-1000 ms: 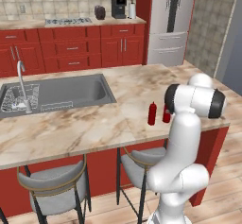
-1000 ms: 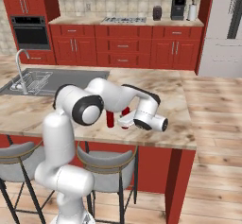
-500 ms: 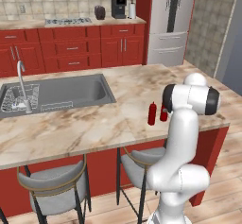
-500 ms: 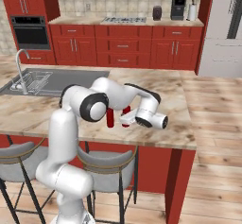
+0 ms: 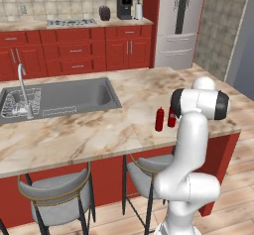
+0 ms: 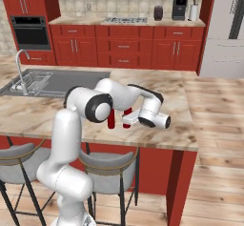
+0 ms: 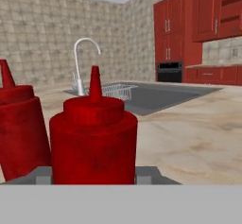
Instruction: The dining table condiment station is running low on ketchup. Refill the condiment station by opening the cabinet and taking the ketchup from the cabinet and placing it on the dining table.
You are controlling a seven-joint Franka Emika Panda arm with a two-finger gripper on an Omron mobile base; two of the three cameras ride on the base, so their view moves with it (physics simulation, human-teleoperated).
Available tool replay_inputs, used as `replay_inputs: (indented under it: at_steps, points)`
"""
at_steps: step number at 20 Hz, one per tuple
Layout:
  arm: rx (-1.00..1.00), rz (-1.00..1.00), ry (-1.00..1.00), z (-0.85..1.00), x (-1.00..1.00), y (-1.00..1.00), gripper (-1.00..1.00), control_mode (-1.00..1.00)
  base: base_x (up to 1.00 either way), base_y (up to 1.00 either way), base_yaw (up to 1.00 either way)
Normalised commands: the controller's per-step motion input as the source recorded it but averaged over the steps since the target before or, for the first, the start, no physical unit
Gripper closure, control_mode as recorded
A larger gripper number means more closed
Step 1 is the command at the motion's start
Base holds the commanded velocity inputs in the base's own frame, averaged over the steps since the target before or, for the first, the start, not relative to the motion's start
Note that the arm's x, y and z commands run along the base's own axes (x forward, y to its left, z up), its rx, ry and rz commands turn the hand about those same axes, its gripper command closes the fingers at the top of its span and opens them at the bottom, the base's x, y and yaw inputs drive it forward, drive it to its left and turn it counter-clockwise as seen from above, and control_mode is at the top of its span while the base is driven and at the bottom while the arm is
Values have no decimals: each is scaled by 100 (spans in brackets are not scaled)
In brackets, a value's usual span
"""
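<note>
Two red bottles stand upright and close together on the dining table (image 5: 99,135) near its front edge. My gripper (image 6: 130,120) is shut on the ketchup (image 6: 127,117), the bottle nearer the hand. In the hand view this ketchup (image 7: 93,145) is big and central, with a dark fingertip (image 7: 43,175) low on each side of it. The second red bottle (image 7: 19,133) stands just beside it; it is the left one in the left base view (image 5: 159,119). The held ketchup (image 5: 171,117) is partly hidden by my arm there. Red wall cabinet (image 7: 208,10) sits far off with open shelves beside it.
A steel sink (image 5: 64,97) with a tall tap (image 5: 24,88) and a dish rack is set into the table's left part. Grey stools (image 5: 57,199) stand under the front edge. Low red cabinets, a stove and a steel fridge (image 5: 181,23) line the back wall.
The arm's elbow has shifted slightly. Only the second bottle stays in the same spot on the table and the grip is unchanged.
</note>
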Motion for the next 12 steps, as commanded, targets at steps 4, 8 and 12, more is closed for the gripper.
replay_inputs:
  at_steps: [4, 8, 12]
  points:
    - [0, 0, 0, -46, 1, 0, 100, -100, 0, 0, 0]
    - [0, 0, 0, -42, 0, 0, 100, -100, 0, 0, 0]
    - [0, 0, 0, -33, 0, 3, -100, -100, 0, 0, 0]
